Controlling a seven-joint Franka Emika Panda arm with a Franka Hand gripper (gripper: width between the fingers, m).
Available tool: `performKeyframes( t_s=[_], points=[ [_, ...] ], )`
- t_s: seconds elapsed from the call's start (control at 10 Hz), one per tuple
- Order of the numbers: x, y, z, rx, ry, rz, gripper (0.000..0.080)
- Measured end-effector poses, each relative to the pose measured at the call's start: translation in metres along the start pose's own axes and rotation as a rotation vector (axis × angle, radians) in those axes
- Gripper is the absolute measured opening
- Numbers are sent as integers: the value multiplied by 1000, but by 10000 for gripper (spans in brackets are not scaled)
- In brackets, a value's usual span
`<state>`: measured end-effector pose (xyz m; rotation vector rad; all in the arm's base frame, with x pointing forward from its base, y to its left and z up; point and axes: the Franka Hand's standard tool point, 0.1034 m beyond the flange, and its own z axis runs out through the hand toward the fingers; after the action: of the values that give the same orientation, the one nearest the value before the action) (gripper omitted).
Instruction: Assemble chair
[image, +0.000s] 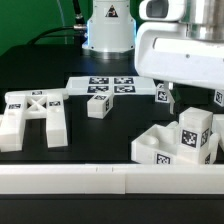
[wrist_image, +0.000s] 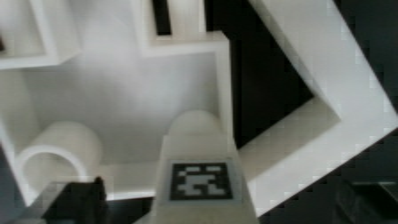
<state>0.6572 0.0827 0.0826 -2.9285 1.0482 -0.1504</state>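
Fingers (wrist_image: 75, 205): spread wide, gripping nothing.
Tagged leg (wrist_image: 199, 160): between the two fingers, touching neither, its tag turned toward them.
Seat block (wrist_image: 107, 95): just past the fingertips, against the leg.
X-braced frame (image: 32, 108): well apart from the fingers, at the exterior view's left.
Marker board (image: 105, 84): flat on the table, well apart from the fingers.
Exterior view: the fingers are below the arm's white housing.

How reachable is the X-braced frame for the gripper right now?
Probably yes: the X-braced frame lies alone at the exterior view's left, nothing on it; the gripper, open above other chair parts, just has to cross over.
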Motion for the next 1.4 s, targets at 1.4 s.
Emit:
performKeyframes(
  t_s=[1.4],
  points=[
    [-21, 101, -36, 24, -7, -210, 649]
  ],
)
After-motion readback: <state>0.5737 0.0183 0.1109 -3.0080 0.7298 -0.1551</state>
